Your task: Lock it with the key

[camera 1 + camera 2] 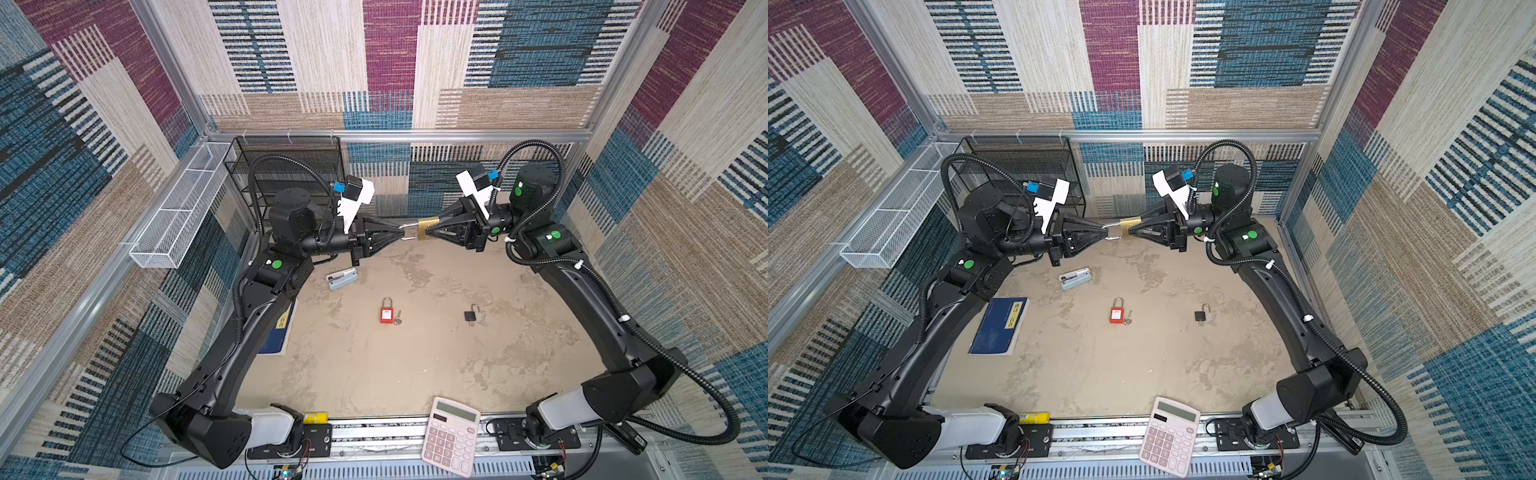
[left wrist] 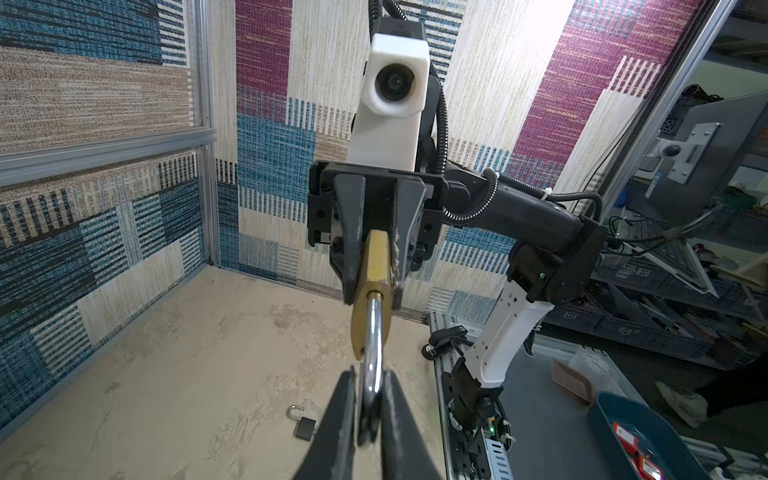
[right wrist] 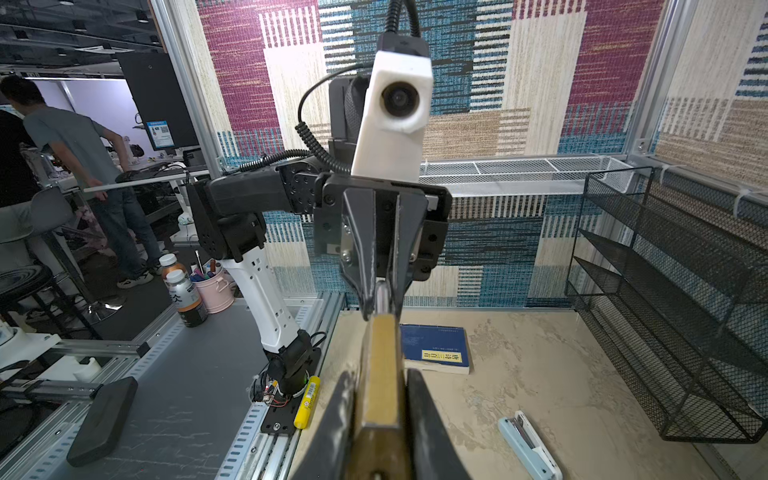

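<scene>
Above the far middle of the table (image 1: 374,374), the two arms meet tip to tip with one brass padlock (image 1: 424,227) in the air between them. The right gripper (image 1: 428,232) is clamped on the flat sides of the brass body, which the right wrist view shows pressed between its two fingers (image 3: 419,415). The left gripper (image 1: 402,237) is closing on the silver shackle (image 2: 372,332), at the bend of the loop, and the left wrist view shows both fingers around the metal with a small gap. The padlock lies sideways, with the shackle pointing to the left and the body to the right. I cannot tell if the shackle is pushed fully into the body. On the table in the middle lies a red padlock (image 1: 386,315), and a small silver key (image 1: 398,319) lies just beside it on its right. More to the right, well apart from these, lies a small black padlock (image 1: 470,316) with its shackle swung open. A pale blue stapler (image 1: 342,278) lies further back on the left, near the left gripper but below it. A blue book (image 1: 1000,326) lies at the left edge, partly under the left arm. A pink calculator (image 1: 451,434) rests on the near rail. A black mesh shelf (image 1: 291,166) stands in the far left corner, and a white mesh basket (image 1: 178,208) hangs on the left wall.
</scene>
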Robot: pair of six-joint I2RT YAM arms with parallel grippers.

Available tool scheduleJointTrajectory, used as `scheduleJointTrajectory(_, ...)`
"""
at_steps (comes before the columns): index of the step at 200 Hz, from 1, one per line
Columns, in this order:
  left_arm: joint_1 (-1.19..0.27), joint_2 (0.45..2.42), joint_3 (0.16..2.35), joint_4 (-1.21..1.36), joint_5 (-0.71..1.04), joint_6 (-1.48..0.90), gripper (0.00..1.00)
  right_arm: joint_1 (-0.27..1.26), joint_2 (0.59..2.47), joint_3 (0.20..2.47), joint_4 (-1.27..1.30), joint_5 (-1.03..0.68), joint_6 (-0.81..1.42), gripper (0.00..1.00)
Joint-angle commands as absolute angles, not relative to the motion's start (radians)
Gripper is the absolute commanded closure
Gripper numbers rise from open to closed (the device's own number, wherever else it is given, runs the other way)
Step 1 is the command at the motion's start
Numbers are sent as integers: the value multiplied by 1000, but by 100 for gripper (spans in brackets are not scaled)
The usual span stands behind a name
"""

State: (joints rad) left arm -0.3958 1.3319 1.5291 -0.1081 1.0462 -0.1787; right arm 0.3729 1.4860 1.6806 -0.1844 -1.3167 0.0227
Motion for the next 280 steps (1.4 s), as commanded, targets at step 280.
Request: scheduleJointTrajectory(280,-431,1353,1562,11,989,-224,100,418,1514,1666,99,-1373,302,100)
